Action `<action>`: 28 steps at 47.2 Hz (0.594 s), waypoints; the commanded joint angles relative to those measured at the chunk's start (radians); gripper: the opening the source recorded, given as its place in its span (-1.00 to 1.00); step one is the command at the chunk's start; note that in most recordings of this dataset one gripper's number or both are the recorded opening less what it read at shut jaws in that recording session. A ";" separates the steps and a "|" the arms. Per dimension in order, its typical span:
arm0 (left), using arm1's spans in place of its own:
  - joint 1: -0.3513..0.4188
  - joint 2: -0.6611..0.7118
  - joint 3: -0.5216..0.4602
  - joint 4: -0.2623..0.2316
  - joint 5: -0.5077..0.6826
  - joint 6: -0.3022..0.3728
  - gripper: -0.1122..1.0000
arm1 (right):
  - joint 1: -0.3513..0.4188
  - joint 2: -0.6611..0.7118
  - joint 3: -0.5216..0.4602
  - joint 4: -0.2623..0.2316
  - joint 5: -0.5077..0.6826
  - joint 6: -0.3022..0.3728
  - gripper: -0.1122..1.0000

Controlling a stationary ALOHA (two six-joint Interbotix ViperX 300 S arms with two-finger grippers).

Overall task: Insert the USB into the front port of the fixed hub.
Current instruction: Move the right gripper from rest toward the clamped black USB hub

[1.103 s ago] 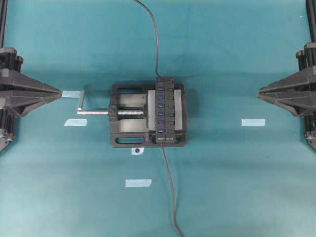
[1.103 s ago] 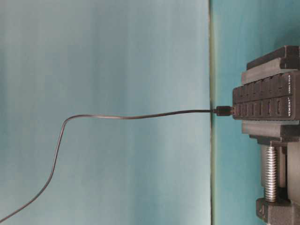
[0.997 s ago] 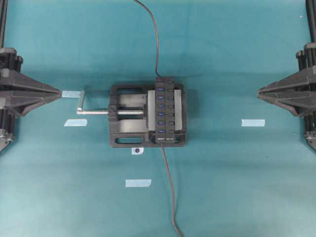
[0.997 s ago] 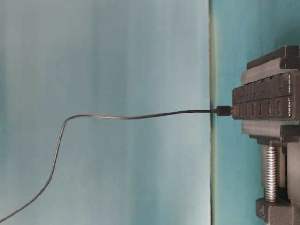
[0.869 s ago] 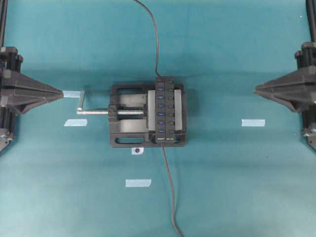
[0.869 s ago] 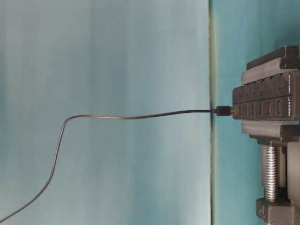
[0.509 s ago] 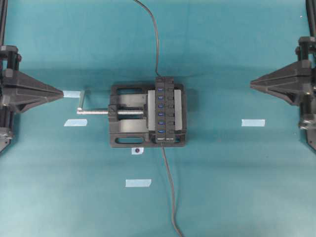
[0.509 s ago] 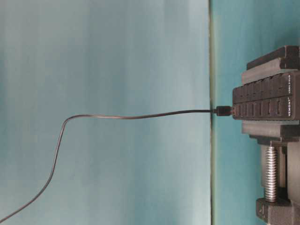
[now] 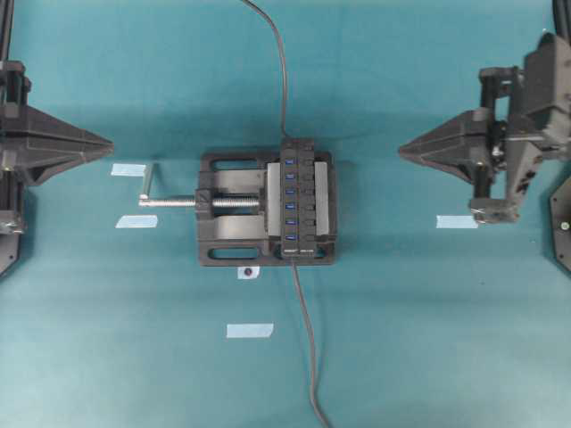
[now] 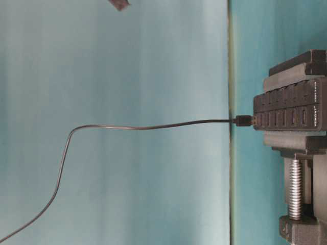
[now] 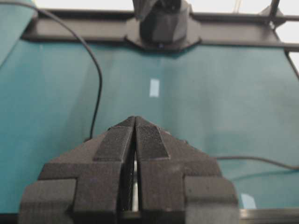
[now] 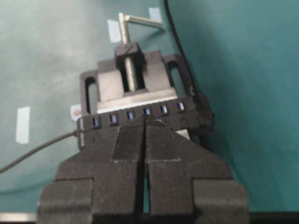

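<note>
Both arms' fingers are pressed together – left gripper (image 9: 109,143), right gripper (image 9: 401,152) – away from the hub (image 9: 295,198) in the vise (image 9: 234,212).

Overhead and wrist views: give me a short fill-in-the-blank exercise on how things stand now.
1. The fixed hub is clamped in a black ____.
2. The hub's ports are coloured ____.
3. The right gripper has its jaws ____.
4. The left gripper holds ____.

Missing words: vise; blue; shut; nothing
</note>
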 commanded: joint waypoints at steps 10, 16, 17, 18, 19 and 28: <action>0.003 0.038 -0.046 0.003 0.032 0.003 -0.79 | -0.017 0.011 -0.037 -0.002 0.005 0.008 -0.89; 0.003 0.063 -0.054 0.003 0.035 0.003 -0.80 | -0.017 0.037 -0.055 0.000 0.069 0.009 -0.89; 0.003 0.067 -0.055 0.003 0.035 0.003 -0.80 | -0.017 0.043 -0.060 0.000 0.080 0.009 -0.89; 0.003 0.074 -0.055 0.005 0.037 0.003 -0.80 | -0.017 0.049 -0.064 -0.002 0.091 0.009 -0.89; 0.003 0.077 -0.055 0.003 0.038 0.003 -0.80 | -0.017 0.054 -0.067 -0.002 0.101 0.008 -0.89; 0.003 0.097 -0.049 0.003 0.066 0.003 -0.80 | -0.025 0.106 -0.098 -0.002 0.133 0.008 -0.89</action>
